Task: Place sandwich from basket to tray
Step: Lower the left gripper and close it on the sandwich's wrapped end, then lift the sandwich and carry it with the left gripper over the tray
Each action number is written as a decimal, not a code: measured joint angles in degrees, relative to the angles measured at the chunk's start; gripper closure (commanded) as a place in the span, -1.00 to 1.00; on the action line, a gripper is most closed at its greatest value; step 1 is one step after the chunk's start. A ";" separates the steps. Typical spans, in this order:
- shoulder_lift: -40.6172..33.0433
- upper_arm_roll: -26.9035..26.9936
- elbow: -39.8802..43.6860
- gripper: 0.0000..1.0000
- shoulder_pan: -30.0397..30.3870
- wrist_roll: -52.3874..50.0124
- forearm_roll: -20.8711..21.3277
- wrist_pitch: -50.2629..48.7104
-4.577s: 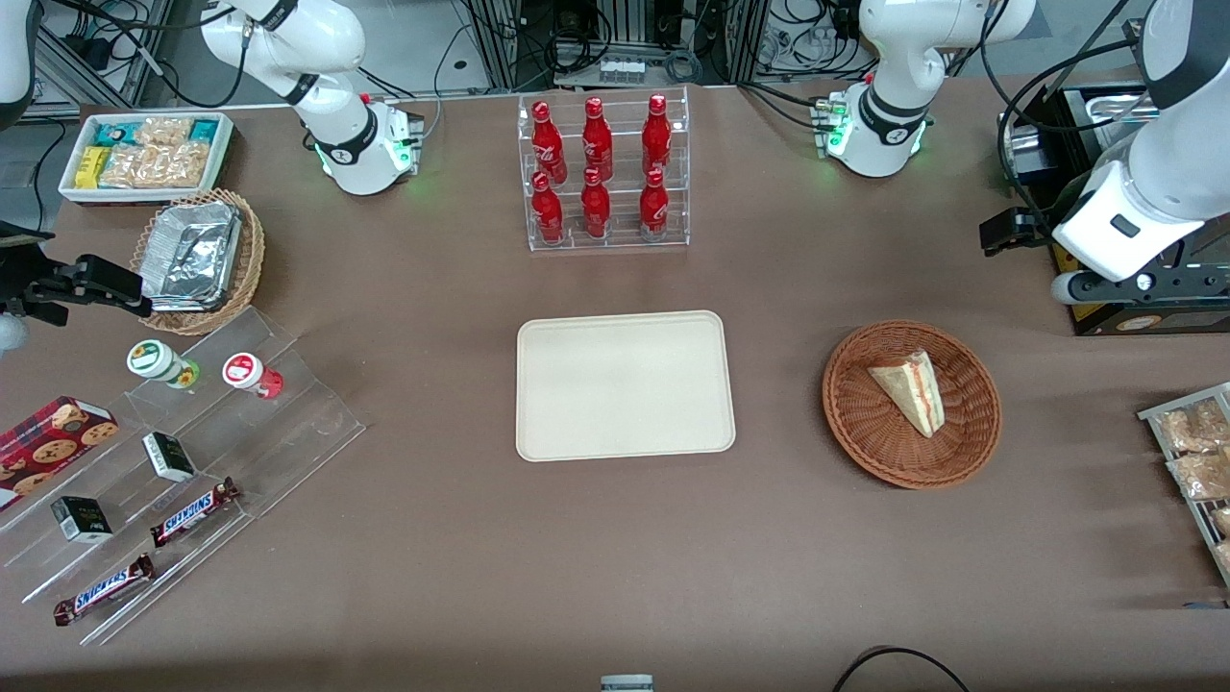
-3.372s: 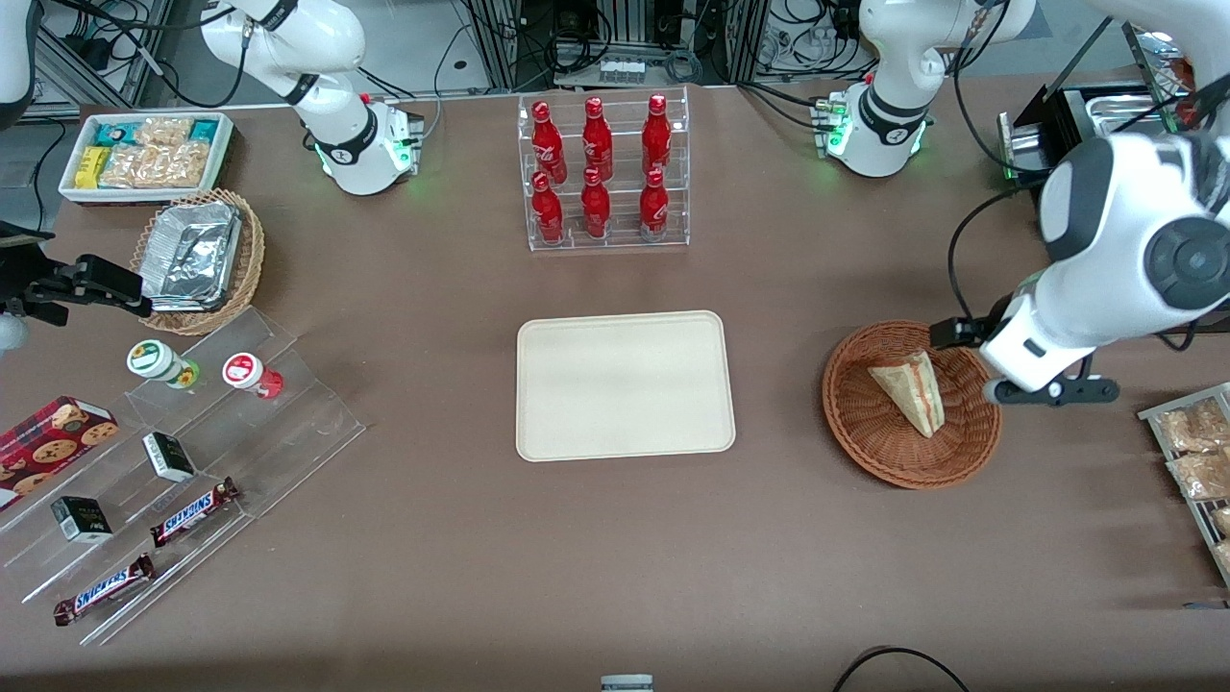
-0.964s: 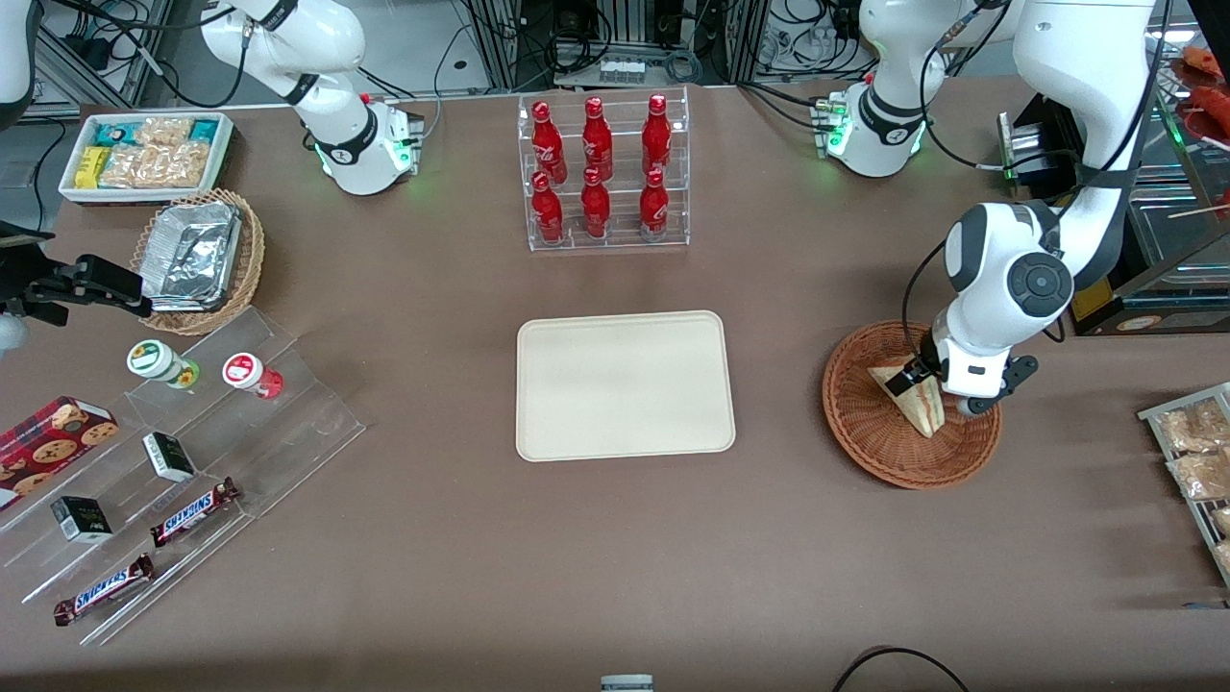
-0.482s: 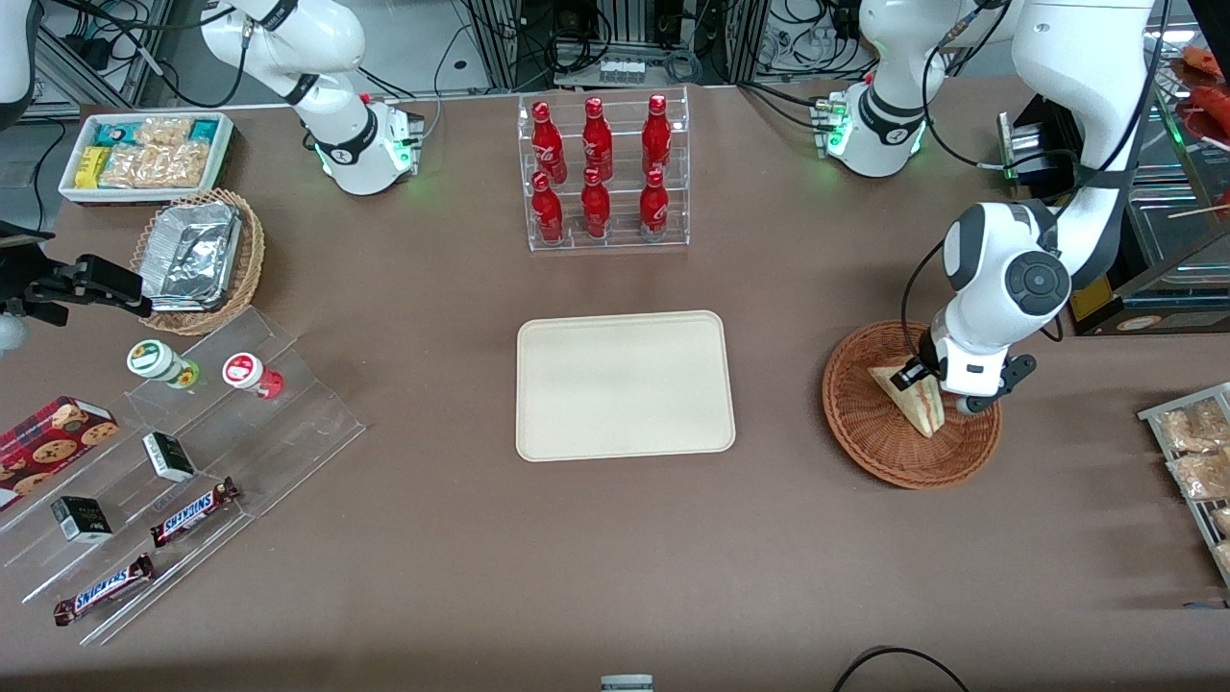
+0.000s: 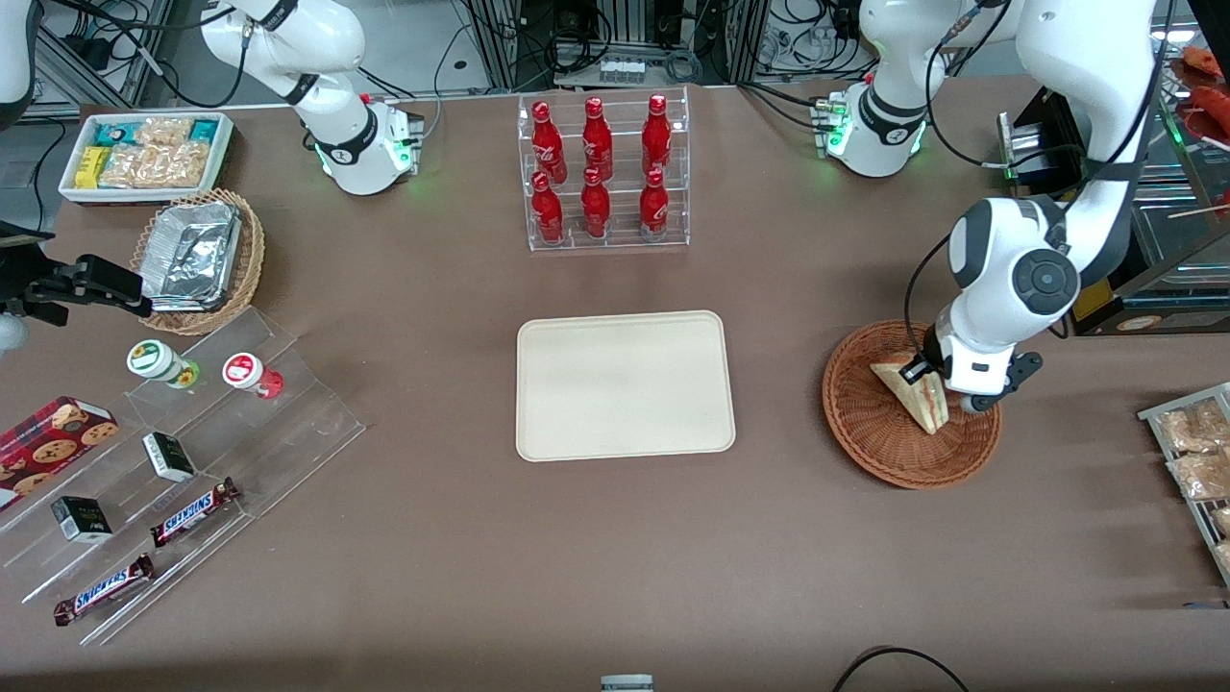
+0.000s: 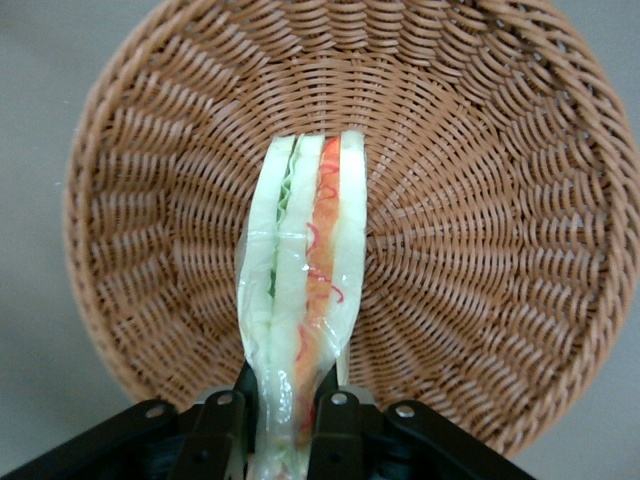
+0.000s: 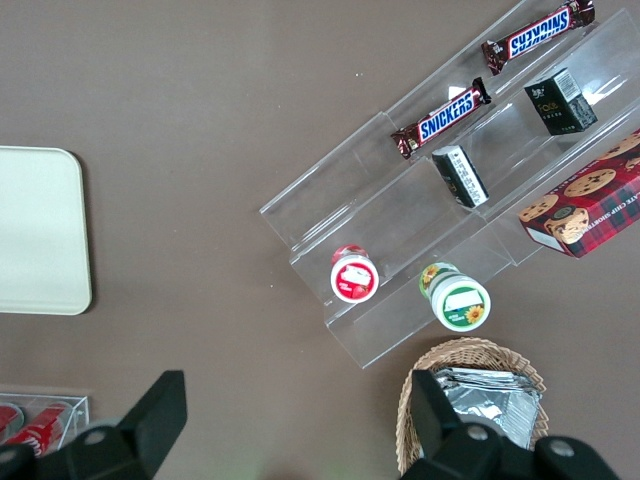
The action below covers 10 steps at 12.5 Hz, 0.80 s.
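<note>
- Wicker basket point(image 5: 884, 442): round, reddish-brown, on the brown table point(image 5: 615, 557) toward the working arm's end, well apart from the tray point(image 5: 625, 384).
- Sandwich point(image 5: 918, 396): triangular wedge inside the basket, standing on edge with its cut side up. In the wrist view the sandwich point(image 6: 300, 320) shows red, green and white filling layers between pale bread, in clear wrap.
- Gripper point(image 5: 940, 383): directly over the basket, fingers clamped on the sandwich's wide end. In the wrist view the gripper point(image 6: 285, 420) has one black finger point(image 6: 222, 425) pressed against each bread face, and the wedge narrows between them.
- Tray: cream, flat, at table centre, nothing on it.
- Bottle rack point(image 5: 603, 173): clear, holding six red bottles, farther from the front camera than the tray.
</note>
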 measured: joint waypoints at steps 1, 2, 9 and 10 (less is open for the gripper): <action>-0.50 -0.09 2.47 1.00 -0.34 0.00 0.00 -3.80; -0.80 -0.17 5.09 1.00 -0.94 0.00 0.00 -7.45; 1.06 -0.97 18.39 1.00 -9.99 0.06 -0.47 -19.76; 2.27 -1.36 20.12 1.00 -12.04 0.06 -1.24 -20.94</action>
